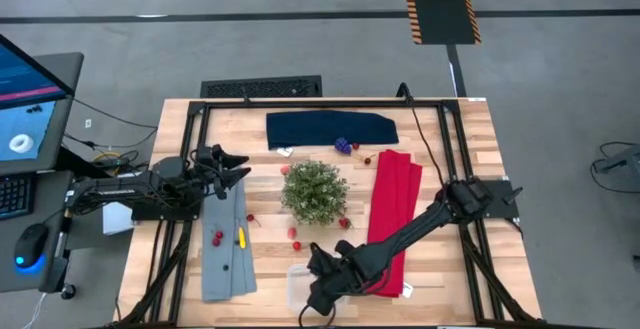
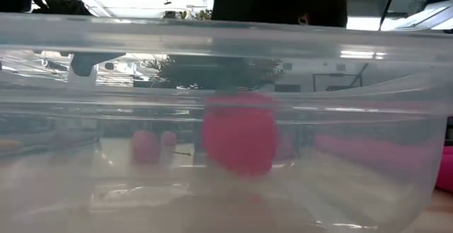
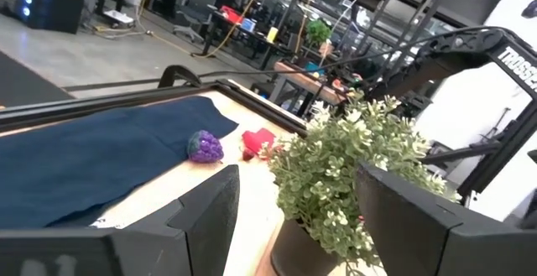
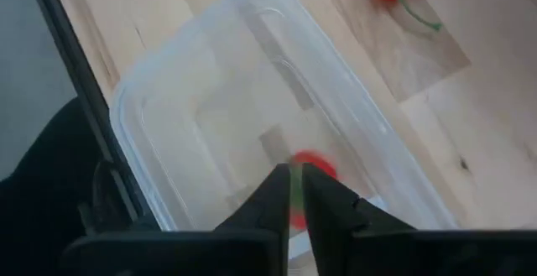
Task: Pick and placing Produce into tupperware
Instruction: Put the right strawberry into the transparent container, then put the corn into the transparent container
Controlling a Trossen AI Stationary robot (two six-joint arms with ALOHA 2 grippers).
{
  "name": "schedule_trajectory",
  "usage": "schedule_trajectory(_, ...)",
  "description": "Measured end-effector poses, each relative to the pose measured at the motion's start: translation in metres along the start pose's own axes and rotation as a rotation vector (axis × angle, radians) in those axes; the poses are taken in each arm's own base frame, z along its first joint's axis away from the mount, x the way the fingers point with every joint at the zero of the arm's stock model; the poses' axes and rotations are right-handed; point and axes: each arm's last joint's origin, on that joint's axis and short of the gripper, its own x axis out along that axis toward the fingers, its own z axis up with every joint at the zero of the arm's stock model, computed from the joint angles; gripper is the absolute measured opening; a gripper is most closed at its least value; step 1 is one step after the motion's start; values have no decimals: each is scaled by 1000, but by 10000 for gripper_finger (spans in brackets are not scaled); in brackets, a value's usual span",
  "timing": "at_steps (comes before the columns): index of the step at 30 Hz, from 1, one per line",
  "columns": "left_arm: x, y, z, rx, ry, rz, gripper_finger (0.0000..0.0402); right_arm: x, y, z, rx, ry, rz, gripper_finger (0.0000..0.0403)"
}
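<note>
The clear tupperware (image 1: 298, 287) sits at the table's near edge, and the low view looks through its wall (image 2: 226, 42). My right gripper (image 1: 320, 269) reaches down into it (image 4: 210, 83), shut on a red fruit (image 4: 314, 165). More produce lies on the wood: a purple grape cluster (image 1: 342, 146) (image 3: 205, 147), a red piece (image 3: 257, 140) and red berries (image 1: 295, 239). A red berry (image 1: 217, 237), a yellow piece (image 1: 240, 237) and a dark berry (image 1: 225, 266) rest on the grey cloth. My left gripper (image 1: 238, 169) (image 3: 295, 179) hovers open left of the plant. My right gripper (image 4: 295, 188) comes from above, pointing down into the tupperware. A thin green strip (image 4: 295, 179), seemingly the stem, is pinched between its two fingers. The red body (image 2: 237, 134) hangs below them inside the container and seems just clear of its floor.
A bushy green potted plant (image 1: 315, 191) (image 3: 344, 158) stands mid-table. A navy cloth (image 1: 330, 129) lies at the far side, a red cloth (image 1: 393, 209) to the right under my right arm, and a grey cloth (image 1: 228, 244) to the left. Black frame rails (image 1: 190, 209) run along the table edges.
</note>
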Motion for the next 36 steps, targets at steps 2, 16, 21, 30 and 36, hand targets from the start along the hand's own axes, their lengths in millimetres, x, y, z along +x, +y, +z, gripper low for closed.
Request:
schedule_trajectory(2,0,0,0,0,0,1,229,-4,2,2,-14,-13,20,74)
schedule_trajectory(16,0,0,0,36,-1,-9,229,-54,-29,2,-165,-123,-351,86)
schedule_trajectory(21,0,-1,1,43,-8,-13,229,-76,-49,-5,-152,-117,-541,86)
schedule_trajectory(30,0,-1,2,56,-17,-16,229,-52,-70,-22,-53,-34,-630,86)
schedule_trajectory(36,0,-1,1,55,-11,-27,229,-32,-78,-35,-15,5,-605,86)
